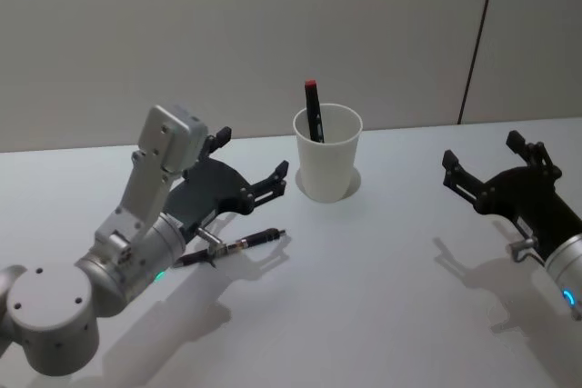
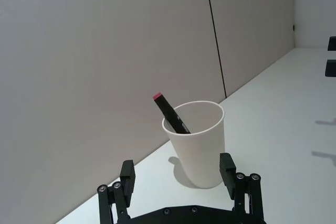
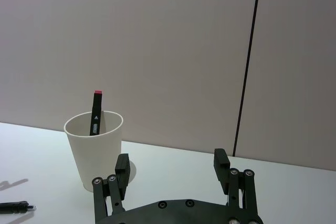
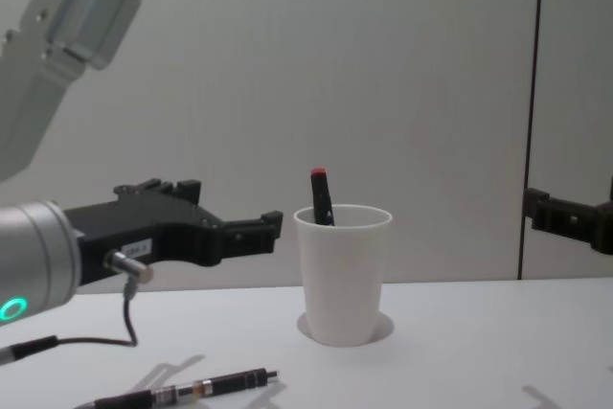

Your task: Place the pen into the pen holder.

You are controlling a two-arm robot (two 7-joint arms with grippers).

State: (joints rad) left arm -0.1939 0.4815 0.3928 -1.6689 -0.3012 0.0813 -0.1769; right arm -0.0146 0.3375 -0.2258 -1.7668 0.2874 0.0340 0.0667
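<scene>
— While the pen [image 1: 241, 244] lies flat on the bench [image 1: 382, 306], nearest the robot and just below the left gripper [image 1: 250, 159], what fault should be expected first?
— A missed or skewed grasp; the left fingers stand wide apart and hold nothing, clear of the pen; the pen is thin and lies low against the surface; a descent off its axis may roll it aside or drive the fingertips into the bench.
— And farther out, at the pen holder [image 1: 327, 165]?
— The holder is a light paper cup, upright, beyond the pen; a black marker [image 1: 313, 111] with a red cap leans inside it; a pen brought in tilted or too low may strike the rim or the marker and tip the cup; release only above the open mouth.
— The right gripper [image 1: 484, 152]?
— Idle at the right, well apart from the cup; fingers spread wide and empty; no interference is expected.
</scene>
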